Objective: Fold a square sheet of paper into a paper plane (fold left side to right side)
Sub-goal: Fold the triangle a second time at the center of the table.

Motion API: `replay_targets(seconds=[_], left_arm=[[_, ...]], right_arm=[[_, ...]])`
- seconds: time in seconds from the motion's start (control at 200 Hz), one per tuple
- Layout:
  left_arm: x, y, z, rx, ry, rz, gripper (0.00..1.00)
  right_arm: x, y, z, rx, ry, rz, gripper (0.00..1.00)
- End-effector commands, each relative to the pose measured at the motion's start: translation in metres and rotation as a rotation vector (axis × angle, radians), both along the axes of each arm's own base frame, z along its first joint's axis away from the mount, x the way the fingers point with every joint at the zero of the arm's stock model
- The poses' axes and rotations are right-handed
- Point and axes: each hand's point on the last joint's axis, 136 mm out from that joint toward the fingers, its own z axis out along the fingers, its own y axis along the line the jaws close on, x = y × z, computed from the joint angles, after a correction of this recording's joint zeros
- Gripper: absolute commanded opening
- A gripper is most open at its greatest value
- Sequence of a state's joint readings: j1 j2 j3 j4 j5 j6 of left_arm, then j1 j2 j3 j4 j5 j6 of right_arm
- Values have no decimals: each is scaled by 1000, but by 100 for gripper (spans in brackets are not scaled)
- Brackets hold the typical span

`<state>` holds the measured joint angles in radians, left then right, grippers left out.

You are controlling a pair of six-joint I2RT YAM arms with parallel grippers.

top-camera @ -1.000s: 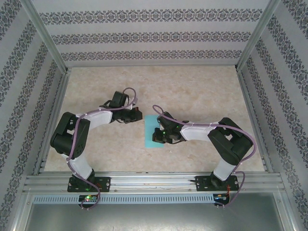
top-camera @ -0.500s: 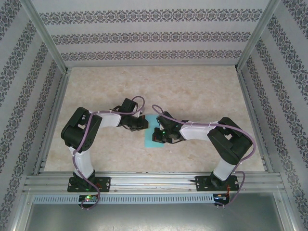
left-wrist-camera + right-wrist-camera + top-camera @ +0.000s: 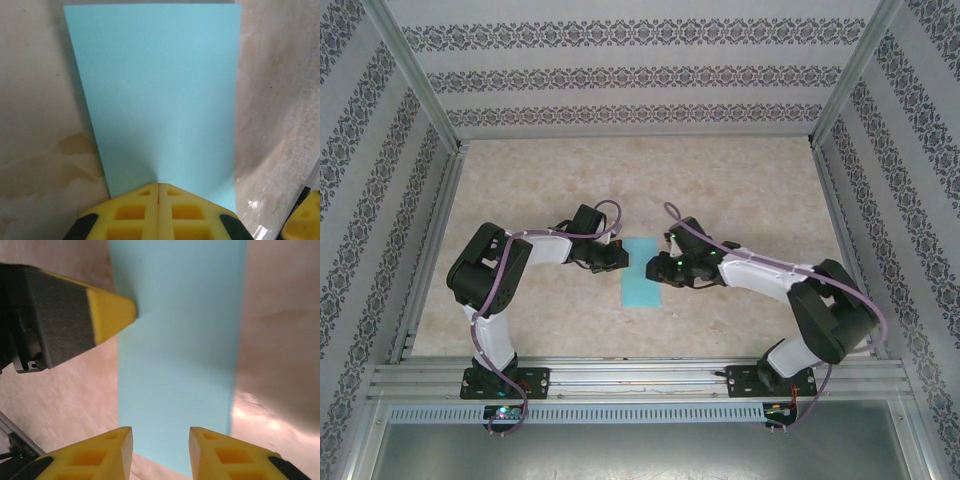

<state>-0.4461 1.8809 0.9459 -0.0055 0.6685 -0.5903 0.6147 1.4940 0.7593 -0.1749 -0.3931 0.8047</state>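
The square sheet of paper (image 3: 641, 273) lies flat on the table as a tall turquoise rectangle, half its width, near the middle. My left gripper (image 3: 623, 257) is shut, and its yellow tips (image 3: 159, 186) rest on the sheet's left edge (image 3: 160, 100). In the right wrist view the left gripper's finger (image 3: 112, 315) touches that same edge of the paper (image 3: 177, 355). My right gripper (image 3: 652, 268) stands open at the sheet's right side. Nothing is between its fingers (image 3: 161, 432), and the paper lies just beyond them.
The table top (image 3: 740, 190) is beige marbled board. Patterned walls and aluminium posts (image 3: 415, 70) close it in on three sides, and a metal rail (image 3: 640, 375) runs along the near edge by the arm bases.
The left gripper swung in from the left and set its shut tips on the sheet's left edge. The right gripper opened and drew back to the right, uncovering the paper.
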Motion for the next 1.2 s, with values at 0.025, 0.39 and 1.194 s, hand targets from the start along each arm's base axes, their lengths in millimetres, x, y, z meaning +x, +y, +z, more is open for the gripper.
replay_targets(seconds=[0.025, 0.39, 1.194], left_arm=[[-12, 10, -26, 86, 28, 2, 0], [-13, 10, -26, 86, 29, 1, 0], [-14, 9, -26, 83, 27, -5, 0]], right_arm=[[-34, -19, -19, -18, 122, 21, 38], [-53, -6, -37, 16, 197, 43, 39], [-23, 1, -31, 102, 136, -7, 33]])
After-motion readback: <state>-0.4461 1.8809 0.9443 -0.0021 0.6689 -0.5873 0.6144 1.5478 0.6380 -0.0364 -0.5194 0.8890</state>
